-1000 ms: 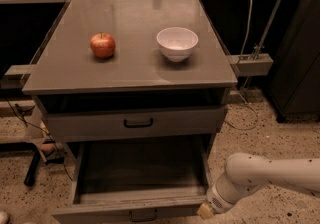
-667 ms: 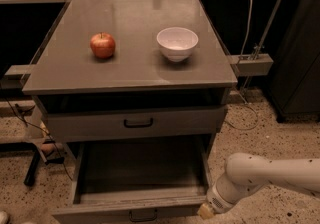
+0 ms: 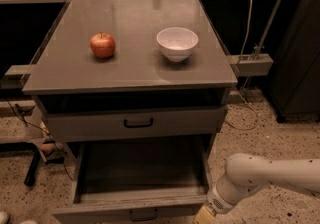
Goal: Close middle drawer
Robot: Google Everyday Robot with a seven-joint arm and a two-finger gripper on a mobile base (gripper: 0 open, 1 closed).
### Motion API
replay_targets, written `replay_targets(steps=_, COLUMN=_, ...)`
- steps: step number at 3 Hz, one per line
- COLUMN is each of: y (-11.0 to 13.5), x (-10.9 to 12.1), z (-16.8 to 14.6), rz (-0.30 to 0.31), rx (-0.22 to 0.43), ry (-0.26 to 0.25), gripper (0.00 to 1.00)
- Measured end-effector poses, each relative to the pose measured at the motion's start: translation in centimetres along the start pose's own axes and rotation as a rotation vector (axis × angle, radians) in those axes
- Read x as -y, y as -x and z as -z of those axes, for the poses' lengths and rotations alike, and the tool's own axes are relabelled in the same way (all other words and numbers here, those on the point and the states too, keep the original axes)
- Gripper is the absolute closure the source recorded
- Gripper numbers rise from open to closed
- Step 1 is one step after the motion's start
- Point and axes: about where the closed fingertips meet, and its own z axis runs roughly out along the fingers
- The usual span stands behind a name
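Gripper (image 3: 204,216) at bottom edge, rt of centre, just beside rt front corner of middle drawer (image 3: 142,170); open or shut, can't tell. Drawer pulled well out, bottom centre. Above it top drawer (image 3: 90,125); further back apple (image 3: 102,45) & bowl (image 3: 177,43) on cabinet top (image 3: 130,70).

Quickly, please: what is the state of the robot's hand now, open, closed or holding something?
Hand: cannot be told; it sits at the bottom edge of the view, beside the right front corner of the open middle drawer.
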Motion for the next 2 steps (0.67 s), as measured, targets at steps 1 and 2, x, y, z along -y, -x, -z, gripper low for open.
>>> replay_targets(steps=1, y=0.00, x=0.00, z=0.00, rz=0.000, rx=0.000, ry=0.000, gripper=0.00)
replay_targets(steps=2, y=0.00, x=0.00, z=0.00, rz=0.000, rx=0.000, ry=0.000, gripper=0.00)
